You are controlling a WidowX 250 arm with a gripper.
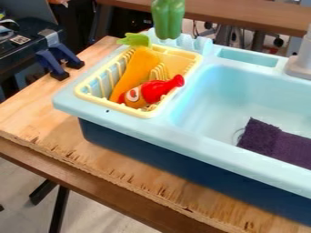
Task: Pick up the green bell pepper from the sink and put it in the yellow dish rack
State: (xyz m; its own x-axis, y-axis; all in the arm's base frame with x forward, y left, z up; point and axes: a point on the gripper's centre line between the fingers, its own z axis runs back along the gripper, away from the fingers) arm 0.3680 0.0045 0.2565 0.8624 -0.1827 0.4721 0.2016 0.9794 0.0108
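A green pepper hangs upright at the top edge of the camera view, overlapping the back rim of the sink unit; what holds it is out of sight. Below and to its left, a yellow dish rack sits on the left part of the light blue sink unit. An orange carrot with a green top leans in the rack, its top over the back rim. In front of it lies a red bottle-shaped toy with a round label, its neck pointing up and right.
A dark purple cloth lies in the sink basin at the right. The grey faucet stands at the basin's back right. Blue clamps grip the wooden table at the back left.
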